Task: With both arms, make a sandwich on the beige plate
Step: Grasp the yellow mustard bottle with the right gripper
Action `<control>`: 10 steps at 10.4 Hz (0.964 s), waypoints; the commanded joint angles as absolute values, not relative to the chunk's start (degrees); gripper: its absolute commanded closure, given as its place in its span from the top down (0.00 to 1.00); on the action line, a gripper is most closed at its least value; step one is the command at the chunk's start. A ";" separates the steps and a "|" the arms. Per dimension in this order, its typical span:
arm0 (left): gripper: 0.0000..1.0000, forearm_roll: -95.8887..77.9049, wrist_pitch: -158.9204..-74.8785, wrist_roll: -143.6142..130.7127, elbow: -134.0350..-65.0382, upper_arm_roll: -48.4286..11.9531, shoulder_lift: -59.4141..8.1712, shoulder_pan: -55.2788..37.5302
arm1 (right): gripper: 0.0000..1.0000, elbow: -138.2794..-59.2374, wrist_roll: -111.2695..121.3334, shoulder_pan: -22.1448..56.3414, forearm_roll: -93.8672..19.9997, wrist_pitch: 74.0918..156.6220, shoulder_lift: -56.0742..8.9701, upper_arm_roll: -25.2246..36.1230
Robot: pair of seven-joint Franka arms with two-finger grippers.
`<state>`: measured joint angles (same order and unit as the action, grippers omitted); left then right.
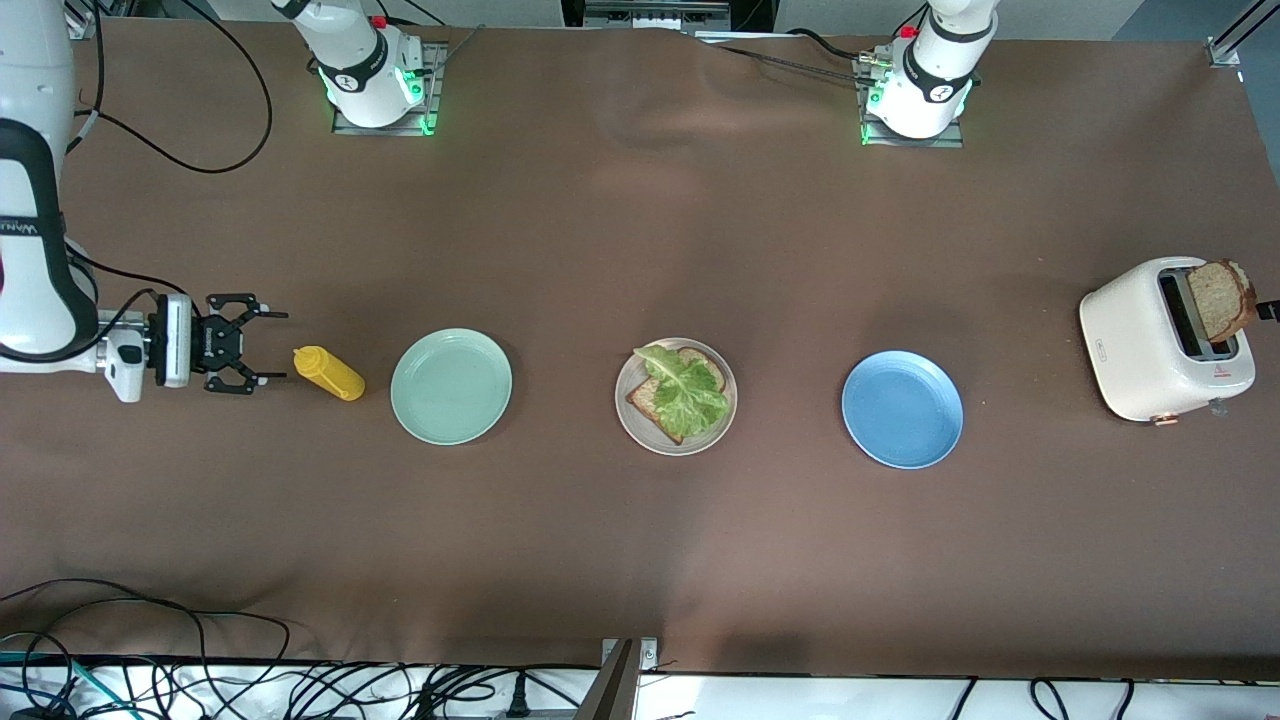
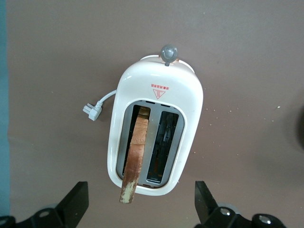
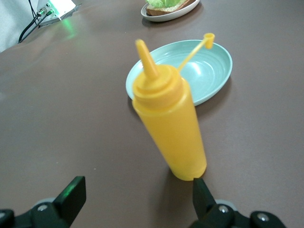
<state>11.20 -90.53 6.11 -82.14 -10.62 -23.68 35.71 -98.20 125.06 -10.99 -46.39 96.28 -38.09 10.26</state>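
The beige plate sits mid-table with a brown bread slice and a green lettuce leaf on top of it. A second bread slice stands half out of one slot of the white toaster at the left arm's end. My left gripper hangs open over the toaster, with the top edge of that slice below its fingers and untouched. My right gripper is low and open beside a yellow squeeze bottle. The bottle stands close to one finger.
A mint green plate lies between the bottle and the beige plate, and a blue plate between the beige plate and the toaster. The bottle's cap hangs off on its strap. Cables run along the table's near edge.
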 commanded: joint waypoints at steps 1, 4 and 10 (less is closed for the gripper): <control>0.96 12.48 -91.23 7.38 -85.15 -11.25 -23.38 37.78 | 1.00 -94.31 126.74 -11.78 -51.66 94.04 -43.40 10.02; 0.95 12.57 -91.32 7.38 -87.88 -11.25 -23.47 38.84 | 1.00 -92.91 127.35 -11.51 -52.38 94.74 -44.82 8.97; 0.86 12.74 -92.37 7.21 -92.19 -11.25 -23.11 39.38 | 1.00 -92.63 138.33 -10.99 -56.78 96.15 -45.97 6.50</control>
<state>11.20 -91.31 6.14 -90.28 -10.62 -24.32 38.76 -93.98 135.90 -10.60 -55.45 96.30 -44.70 6.70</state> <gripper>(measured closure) 0.093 0.000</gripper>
